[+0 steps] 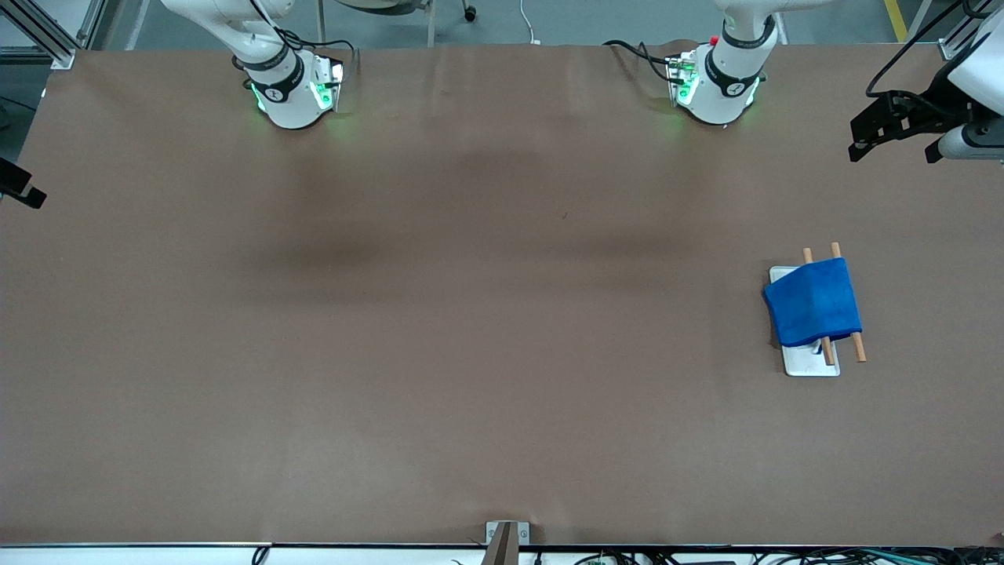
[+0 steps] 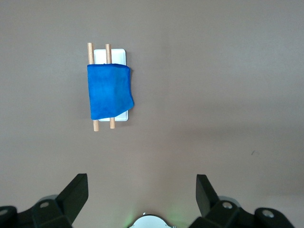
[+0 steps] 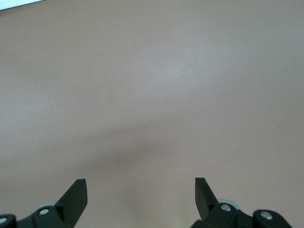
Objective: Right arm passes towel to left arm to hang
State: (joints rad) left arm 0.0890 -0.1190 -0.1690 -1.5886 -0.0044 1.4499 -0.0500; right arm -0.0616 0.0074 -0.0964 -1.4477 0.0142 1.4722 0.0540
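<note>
Well, the towel [image 1: 813,302] is draped over two wooden rods [image 1: 858,346] on a small white base [image 1: 811,363], toward the left arm's end of the table. The left gripper [image 2: 142,192] hangs high above, fingers apart; the right gripper [image 3: 141,194] waits over bare table [image 1: 439,329], fingers apart. Risk: the uneven drape could slide off.

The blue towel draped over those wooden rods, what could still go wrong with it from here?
The royal-blue soft cloth towel hangs unevenly over the two wooden dowel rods, drooping onto the white rack base, so it might slide off. Both tools, left tool and right tool, are open and away, so nothing would catch it.
</note>
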